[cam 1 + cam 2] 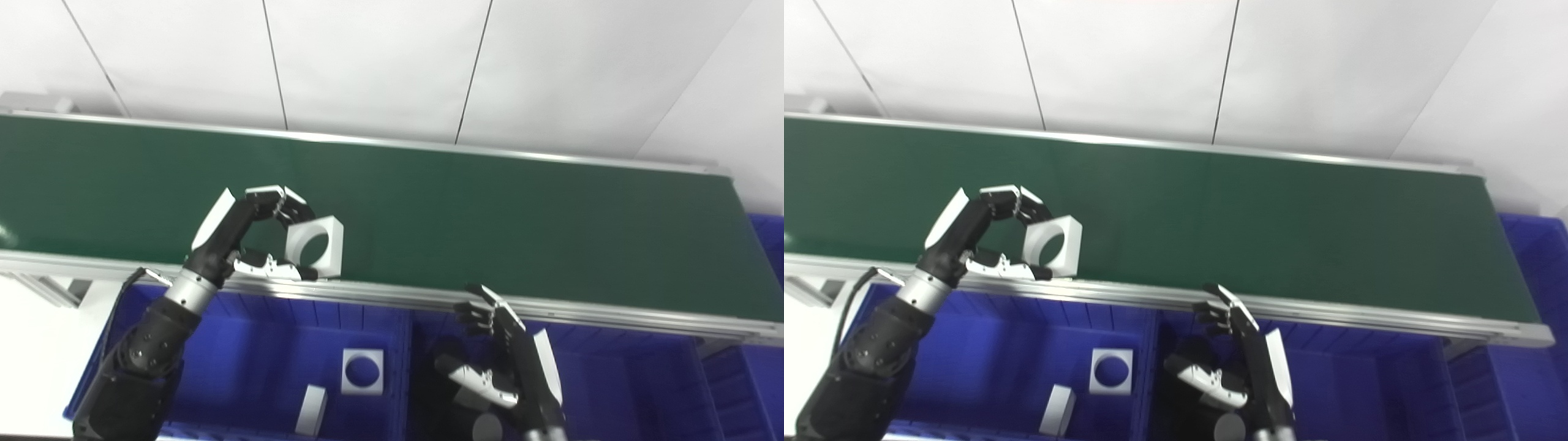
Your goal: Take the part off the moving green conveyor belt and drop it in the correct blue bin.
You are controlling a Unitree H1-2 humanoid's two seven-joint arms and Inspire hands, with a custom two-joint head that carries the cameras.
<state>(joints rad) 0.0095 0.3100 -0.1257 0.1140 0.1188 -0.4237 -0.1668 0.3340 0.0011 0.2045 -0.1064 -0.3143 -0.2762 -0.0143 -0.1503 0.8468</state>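
Both views show nearly the same scene; the right eye view shows more of the far-right bin (pixel 1540 269). Left of centre, the left hand (pixel 245 236) pinches the part (pixel 315 246), a white block with a round hole, fingers on its upper corner and thumb at its lower edge, over the belt's (pixel 490 214) near rail. The right hand (pixel 505 361), lower centre, hangs spread and empty over the right bin (pixel 612 380). Two white blocks (pixel 362 371) lie in the left bin (pixel 245 355); belt right of the part lies bare

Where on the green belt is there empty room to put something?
The conveyor belt is bare right of the white part, to its far end. It is crowded near the front rail, where the left hand closes around that part.
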